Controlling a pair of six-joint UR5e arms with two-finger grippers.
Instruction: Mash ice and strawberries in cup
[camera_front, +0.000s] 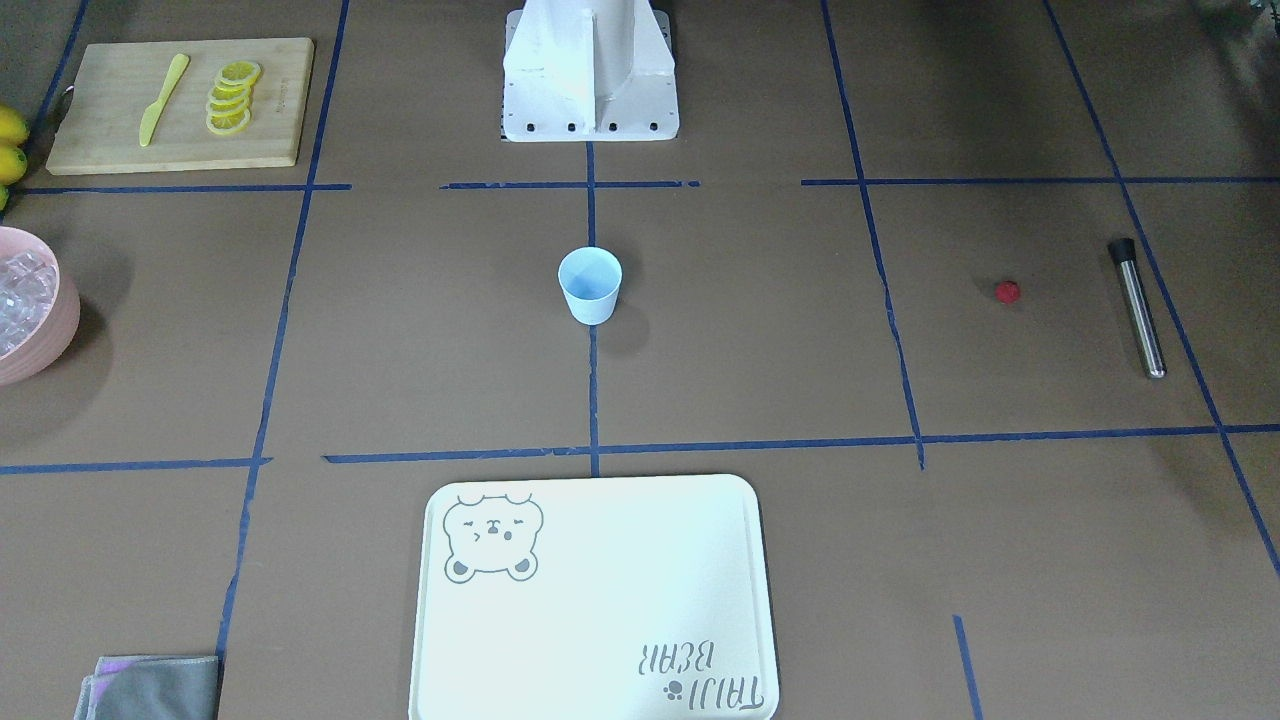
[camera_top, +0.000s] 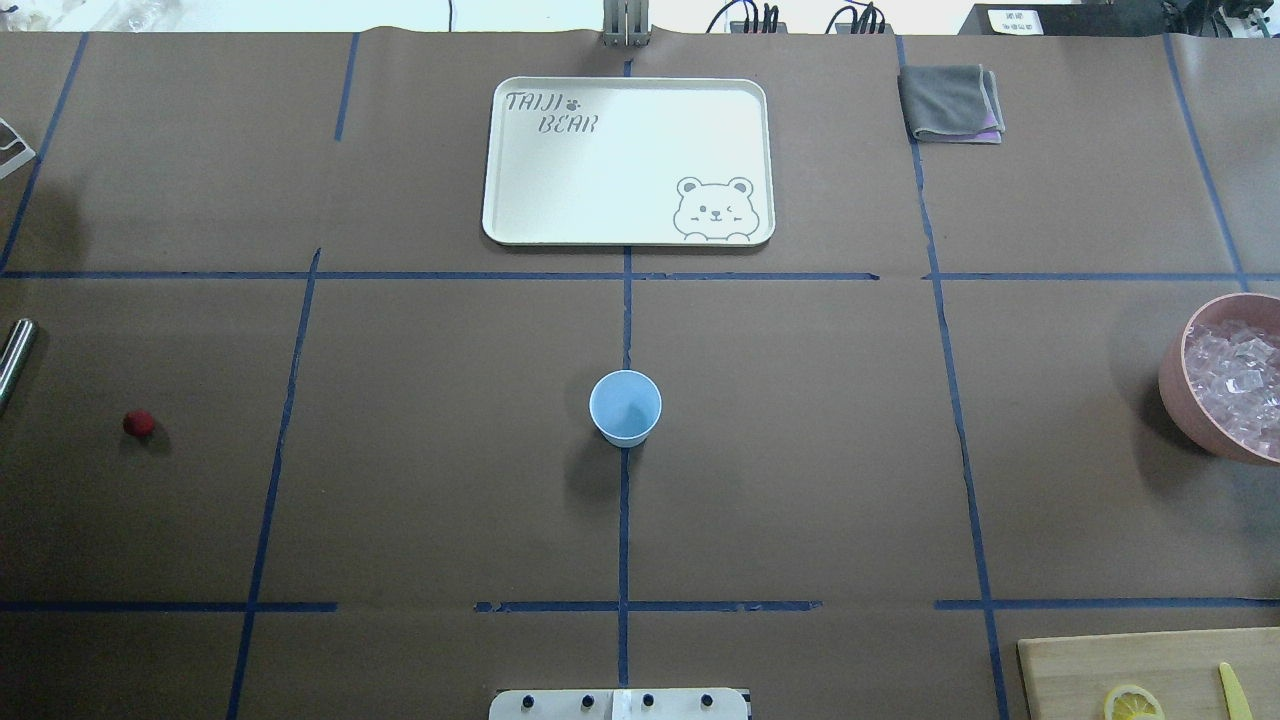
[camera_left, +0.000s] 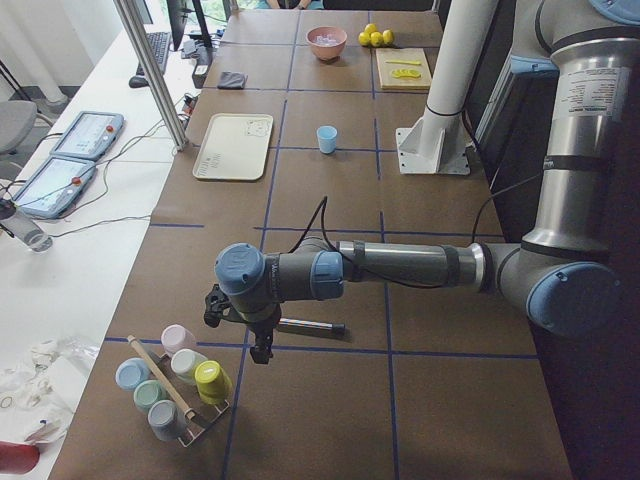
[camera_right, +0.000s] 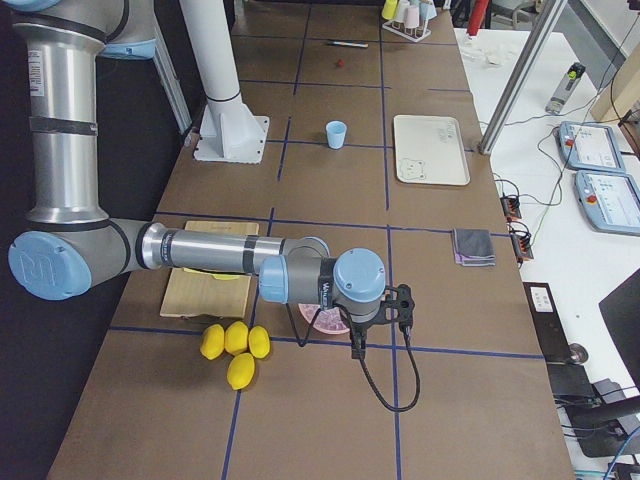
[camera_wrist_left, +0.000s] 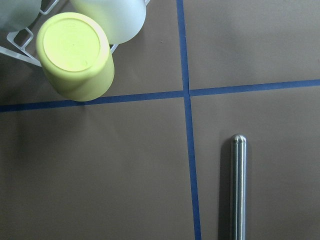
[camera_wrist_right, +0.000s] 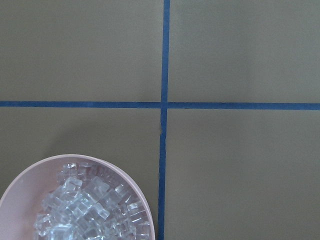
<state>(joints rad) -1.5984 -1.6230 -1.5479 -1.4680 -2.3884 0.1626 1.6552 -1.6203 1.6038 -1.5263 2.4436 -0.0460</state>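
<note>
Centrally, cup (camera_top: 625, 405), tray (camera_top: 620, 170) beyond, cloth (camera_top: 948, 102) aside

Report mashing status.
Left claw, right claw: open, empty. Pale blue plastic cup upright, empty. Small red strawberry, clear ice cubes in pink bowl: outside cup.

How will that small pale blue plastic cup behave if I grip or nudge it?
The small pale blue plastic cup looks empty, so probably light and apt to slide or tip if nudged near its rim. Its tapered sides may slip from a squeeze.
</note>
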